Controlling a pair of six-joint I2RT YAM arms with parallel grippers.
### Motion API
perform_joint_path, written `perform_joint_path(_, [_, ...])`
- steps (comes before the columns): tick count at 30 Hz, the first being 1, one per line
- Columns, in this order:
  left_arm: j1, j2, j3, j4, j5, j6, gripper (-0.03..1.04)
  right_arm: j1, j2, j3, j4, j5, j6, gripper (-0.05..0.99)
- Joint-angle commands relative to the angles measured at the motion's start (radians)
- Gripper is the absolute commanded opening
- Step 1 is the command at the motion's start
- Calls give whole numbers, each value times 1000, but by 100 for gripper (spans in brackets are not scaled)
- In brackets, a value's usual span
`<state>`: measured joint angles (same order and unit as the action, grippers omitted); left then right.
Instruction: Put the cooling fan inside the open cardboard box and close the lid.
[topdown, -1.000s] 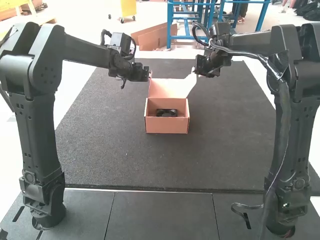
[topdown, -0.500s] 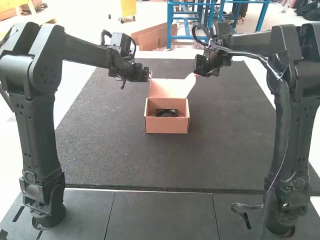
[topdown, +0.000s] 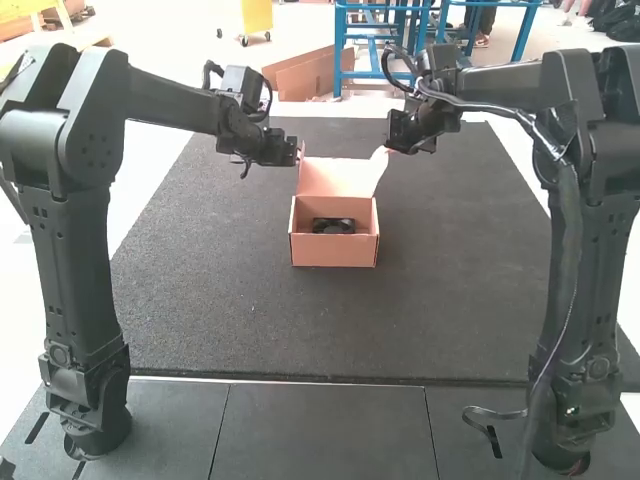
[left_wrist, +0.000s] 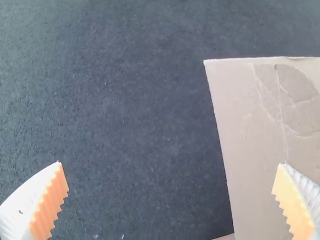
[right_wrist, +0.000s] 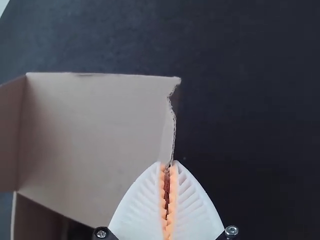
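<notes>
A box (topdown: 334, 250) stands open on a dark mat (topdown: 200, 270) that covers the middle of the worktop (topdown: 330, 440). The fan (topdown: 334, 226) lies flat inside it, dark against the cardboard floor. The lid (topdown: 338, 178) rises upright from the box's far wall. The left gripper (topdown: 293, 152) hangs just beside the lid's upper left corner. The right gripper (topdown: 392, 146) is at the upper right corner, touching the lid's edge there.
</notes>
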<state>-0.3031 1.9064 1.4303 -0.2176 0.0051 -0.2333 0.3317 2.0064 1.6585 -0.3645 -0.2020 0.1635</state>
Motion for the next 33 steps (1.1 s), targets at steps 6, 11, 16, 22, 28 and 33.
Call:
perform_joint_path(6, [-4, -9, 47, -2, 12, -1, 97, 64, -26, -13, -71, -25, -21, -2])
perform_joint_path(11, [-5, -20, 42, -11, 12, -1, 97, 75, -46, -17, -134, -22, -44, -2])
perform_joint_path(16, [-5, -35, 41, -23, 9, -1, 97, 75, -81, -49, -139, -13, -58, -2])
perform_joint_path(22, [-5, -56, 39, -42, 7, -1, 97, 76, -117, -103, -133, -10, -64, -2])
perform_joint_path(28, [-4, -81, 16, -46, 7, -1, 97, 92, -181, -200, -48, -2, -58, -2])
perform_joint_path(33, [-5, -110, -19, -43, 7, -1, 97, 107, -213, -266, 19, 16, -45, -2])
